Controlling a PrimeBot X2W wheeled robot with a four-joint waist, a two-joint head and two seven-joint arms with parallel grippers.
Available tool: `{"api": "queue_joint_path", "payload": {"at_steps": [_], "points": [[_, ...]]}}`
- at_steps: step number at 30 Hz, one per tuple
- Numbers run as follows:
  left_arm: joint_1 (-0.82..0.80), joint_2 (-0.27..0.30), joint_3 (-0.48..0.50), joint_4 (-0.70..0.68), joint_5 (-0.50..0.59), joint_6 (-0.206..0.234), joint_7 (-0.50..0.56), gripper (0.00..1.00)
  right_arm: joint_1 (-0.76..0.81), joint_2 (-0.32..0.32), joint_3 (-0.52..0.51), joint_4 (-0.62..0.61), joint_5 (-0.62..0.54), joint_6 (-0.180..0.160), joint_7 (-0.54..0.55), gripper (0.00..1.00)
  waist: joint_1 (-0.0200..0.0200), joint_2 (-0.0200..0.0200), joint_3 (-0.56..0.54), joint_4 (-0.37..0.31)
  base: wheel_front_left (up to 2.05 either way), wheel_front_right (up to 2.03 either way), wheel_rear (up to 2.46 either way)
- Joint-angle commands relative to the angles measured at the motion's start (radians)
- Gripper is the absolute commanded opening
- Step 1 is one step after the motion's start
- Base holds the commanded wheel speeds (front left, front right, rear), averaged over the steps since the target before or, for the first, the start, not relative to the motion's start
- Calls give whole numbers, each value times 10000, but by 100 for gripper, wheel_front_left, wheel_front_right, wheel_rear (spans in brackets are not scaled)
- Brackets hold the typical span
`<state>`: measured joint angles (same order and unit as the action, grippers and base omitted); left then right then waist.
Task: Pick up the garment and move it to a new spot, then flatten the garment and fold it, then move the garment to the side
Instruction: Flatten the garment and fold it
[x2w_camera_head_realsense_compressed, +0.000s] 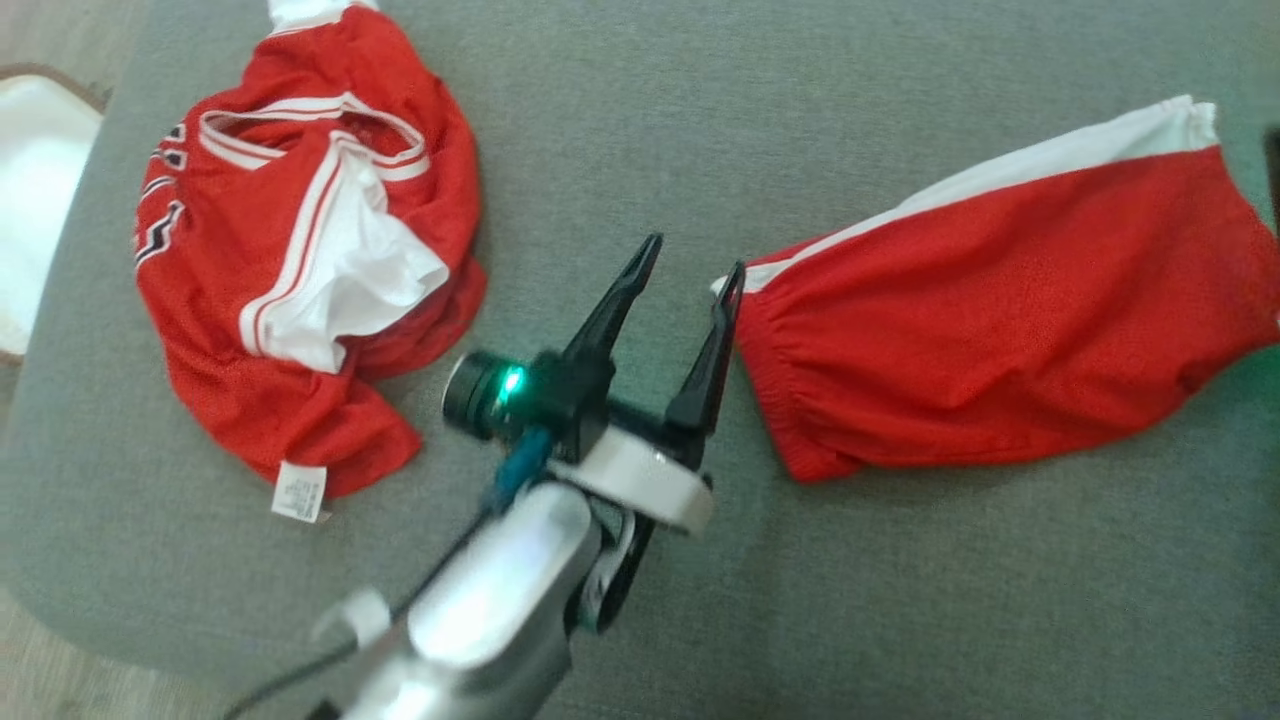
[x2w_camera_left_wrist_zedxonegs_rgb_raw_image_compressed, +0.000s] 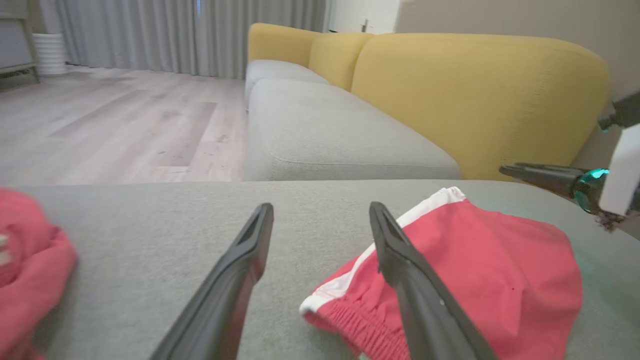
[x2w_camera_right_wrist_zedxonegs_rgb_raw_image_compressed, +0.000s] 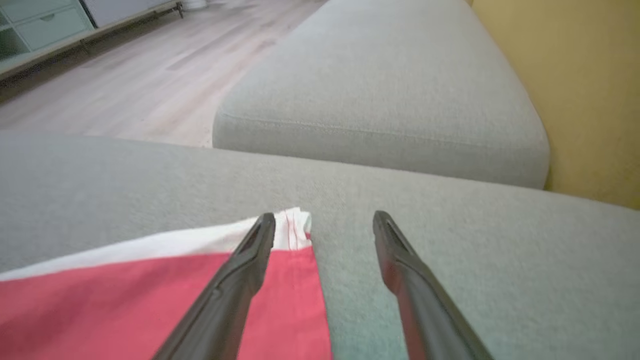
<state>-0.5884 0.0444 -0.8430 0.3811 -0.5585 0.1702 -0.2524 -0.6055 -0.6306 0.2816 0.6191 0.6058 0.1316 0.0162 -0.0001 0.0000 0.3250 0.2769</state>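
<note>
Shorts lie on the grey cushion, well apart from the crumpled jersey, off to its right in my head view. The long axis runs straight away from the jersey, with the elastic waistband at the end nearest it and the leg hem at the far end. A white stripe runs along one long edge. The fabric is mostly smooth, with a few wrinkles by the waistband.

My left gripper has its jaws wide apart and holds nothing. It sits between jersey and shorts, right finger at the waistband's white corner. Touching or just beside, can't tell.

My right gripper is also wide and empty, at the hem end farthest from the jersey. Its left finger overlaps the white hem corner and the other is over bare cushion.

My read: the shorts are already folded in half, moving them to the side comes next. Left arm is nearer the waistband, right arm nearer the hem.
</note>
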Motion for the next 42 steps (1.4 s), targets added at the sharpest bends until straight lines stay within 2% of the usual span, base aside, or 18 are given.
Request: {"api": "queue_joint_path", "payload": {"at_steps": [1,7,14,16,17,20,27,37,42], "points": [[404,59,580,-716,414,286,-91,100,338,-454,-25,-98,183,-9,-74,100,1,0,8,196,0,0,0],[2135,59,1607,-2769,1745,1127,-92,100,862,-789,-112,400,769,-9,272,100,1,0,40,888,0,0,0],[3314,59,2016,-3849,2479,1290,-92,100,1408,-794,54,1045,1293,-9,1076,100,1,0,-118,1442,0,0,0],[3557,59,2125,-4017,2609,1298,-92,100,1580,-687,165,1094,1617,-9,1460,21,1,0,-235,1491,0,0,0],[3661,59,2171,-4069,2668,1285,-92,100,1657,-654,235,1052,1774,-9,1633,0,1,0,-292,1489,0,0,0],[3913,59,2337,-4155,2846,1268,-93,100,1749,-640,246,983,2036,-9,1704,0,1,0,-486,1388,0,0,0],[4353,59,2727,-4018,3259,1053,-93,100,1548,-769,76,1404,1670,-9,1000,0,1,0,-990,671,0,0,0],[4547,59,3121,-3713,3604,634,-93,100,1330,-1676,9,1681,1126,-9,760,0,1,0,-1354,-678,0,0,0],[4600,59,3175,-3471,3612,511,-93,100,1076,-1464,-298,1180,1514,-9,767,0,1,0,-1507,-1144,0,0,0]]}}
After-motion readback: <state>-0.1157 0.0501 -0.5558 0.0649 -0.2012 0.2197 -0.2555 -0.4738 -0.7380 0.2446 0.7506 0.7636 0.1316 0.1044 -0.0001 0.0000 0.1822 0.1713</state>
